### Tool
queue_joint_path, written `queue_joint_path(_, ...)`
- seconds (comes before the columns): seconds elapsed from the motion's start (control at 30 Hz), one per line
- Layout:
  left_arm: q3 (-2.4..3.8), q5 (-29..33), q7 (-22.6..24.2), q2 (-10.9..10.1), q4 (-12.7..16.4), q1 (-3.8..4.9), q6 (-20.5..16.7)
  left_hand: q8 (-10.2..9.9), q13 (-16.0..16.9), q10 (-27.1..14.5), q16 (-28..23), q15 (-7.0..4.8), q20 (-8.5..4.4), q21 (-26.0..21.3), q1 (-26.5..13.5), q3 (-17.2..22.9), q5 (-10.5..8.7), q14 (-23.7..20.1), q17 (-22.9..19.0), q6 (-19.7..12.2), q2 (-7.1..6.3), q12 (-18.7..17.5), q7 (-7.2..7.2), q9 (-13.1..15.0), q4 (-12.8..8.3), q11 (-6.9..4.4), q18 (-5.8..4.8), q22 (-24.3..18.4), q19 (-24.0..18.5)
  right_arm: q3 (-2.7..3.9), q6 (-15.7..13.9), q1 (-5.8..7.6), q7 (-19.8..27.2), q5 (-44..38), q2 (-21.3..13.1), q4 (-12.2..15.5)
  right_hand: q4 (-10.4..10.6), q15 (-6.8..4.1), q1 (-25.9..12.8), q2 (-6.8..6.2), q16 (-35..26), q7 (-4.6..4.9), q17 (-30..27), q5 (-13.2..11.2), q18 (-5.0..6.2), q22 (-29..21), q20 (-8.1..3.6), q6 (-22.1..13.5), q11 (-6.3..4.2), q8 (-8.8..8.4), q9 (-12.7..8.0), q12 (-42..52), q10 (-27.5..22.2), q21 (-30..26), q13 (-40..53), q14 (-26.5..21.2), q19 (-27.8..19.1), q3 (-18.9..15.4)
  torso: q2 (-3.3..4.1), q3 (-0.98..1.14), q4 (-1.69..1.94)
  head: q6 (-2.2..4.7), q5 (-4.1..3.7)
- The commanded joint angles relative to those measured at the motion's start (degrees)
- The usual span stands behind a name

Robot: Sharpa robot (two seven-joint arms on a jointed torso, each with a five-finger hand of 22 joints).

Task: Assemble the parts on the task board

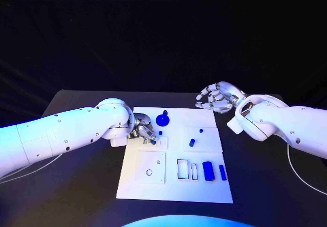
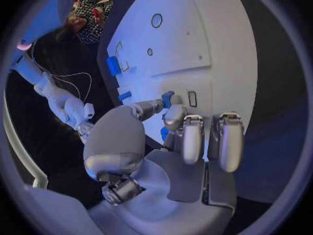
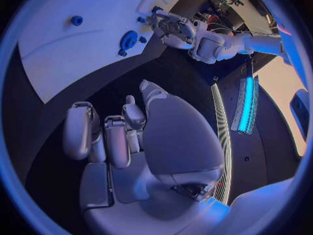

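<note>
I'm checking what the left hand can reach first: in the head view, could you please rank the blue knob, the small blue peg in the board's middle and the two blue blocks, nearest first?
From the left hand:
1. Blue knob, just beyond the hand, at the board's far end.
2. Small blue peg, toward the board's middle, on the right-arm side.
3. Two blue blocks, at the board's near right part, side by side; too close to rank apart.

No readable text, labels, brands or numbers anywhere — task board (image 1: 174,191) bare white, only outlined recesses, no lettering. Blue parts (image 1: 208,170) unmarked. Arms and hands carry no legible markings.
</note>
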Motion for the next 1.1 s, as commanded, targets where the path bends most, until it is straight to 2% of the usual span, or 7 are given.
queue_joint_path(0.03, -0.52, 0.90, -0.20, 0.38, 0.25, -0.66, 2.06, -0.38, 0.10, 0.24, -0.17, -0.51, -0.32, 0.01, -0.67, 1.95, -0.12, 5.28, 12.78, 0.59, 0.00, 0.17, -0.61, -0.05, -2.32, -0.12, -1.02, 12.17, 4.39, 0.01, 0.40, -0.01, 0.73, -0.50, -0.01, 0.13, 0.03, -0.21, 0.11, -0.47, -0.36, 0.12, 4.47, 0.17, 0.14, 4.30, -0.01, -0.10, 0.02, -0.37, -0.06, -0.27, -0.35, -0.18, -0.09, 3.60, -0.41, 0.22, -0.01, 0.00, 0.00, -0.04, -0.05)
queue_joint_path(0.33, -0.54, 0.86, -0.21, 0.41, 0.20, -0.66, 2.01, -0.58, 0.00, 0.10, -0.16, -0.51, -0.34, -0.01, -1.32, 0.92, -0.28, 5.28, 12.79, 0.68, -0.40, 0.06, -0.62, -0.06, -1.80, -0.12, -1.02, 12.14, 4.38, 0.01, 0.28, -0.01, 0.85, -0.50, -0.07, 0.22, 0.02, -0.21, 0.03, -0.62, -0.41, 0.12, 4.39, 0.15, 0.15, 4.30, -0.01, -0.08, 0.02, -0.41, -0.06, -0.35, -0.38, -0.24, -0.15, 3.58, -0.43, 0.48, 0.01, 0.01, -0.01, -0.08, -0.19)
queue_joint_path(0.5, -0.55, 0.84, -0.20, 0.39, 0.18, -0.66, 1.97, -0.83, 0.06, 0.06, -0.15, -0.52, -0.35, -0.04, -2.30, -1.50, -0.57, 5.28, 12.79, 1.07, -0.99, 0.08, -0.65, -0.05, -0.76, -0.12, -1.01, 12.12, 4.37, 0.01, 0.22, -0.01, 0.88, -0.50, -0.11, 0.23, 0.03, -0.21, -0.01, -0.65, -0.54, 0.12, 4.15, 0.13, 0.22, 4.14, -0.01, -0.08, 0.02, -0.42, -0.06, -0.42, -0.44, -0.53, -0.23, 3.52, -0.58, 0.52, 0.00, -0.01, -0.02, -0.04, -0.24)
queue_joint_path(0.63, -0.55, 0.80, -0.17, 0.34, 0.13, -0.66, 1.81, -1.34, 0.15, 0.01, -0.10, -0.50, -0.34, -0.03, -3.40, -6.73, -0.81, 5.30, 12.86, 1.61, -1.34, 0.09, -0.62, -0.08, 1.57, -0.09, -1.02, 12.18, 4.40, 0.01, 0.19, -0.01, 0.91, -0.50, -0.12, 0.24, 0.03, -0.21, -0.01, -0.65, -0.54, 0.12, 4.15, 0.13, 0.22, 4.14, -0.01, -0.08, 0.02, -0.42, -0.06, -0.42, -0.44, -0.53, -0.23, 3.52, -0.58, 0.52, -0.01, 0.00, -0.02, 0.00, -0.27)
queue_joint_path(1.1, -0.54, 0.70, -0.02, 0.15, 0.04, -0.66, 0.99, -2.20, 0.37, -0.01, -0.06, -0.43, -0.32, -0.09, -3.47, -15.03, -1.09, 5.31, 12.91, 2.05, -1.93, 0.14, -0.54, 0.03, 6.21, 0.00, -1.00, 12.13, 4.37, 0.01, -0.01, -0.01, 1.25, -0.98, -0.24, 0.47, 0.03, -0.21, -0.05, -0.64, -0.68, 0.12, 3.92, 0.12, 0.25, 4.07, -0.01, -0.07, 0.02, -0.44, -0.06, -0.52, -0.52, -0.68, -0.33, 3.46, -0.66, 0.72, -0.01, 0.00, -0.02, 0.17, -0.38)
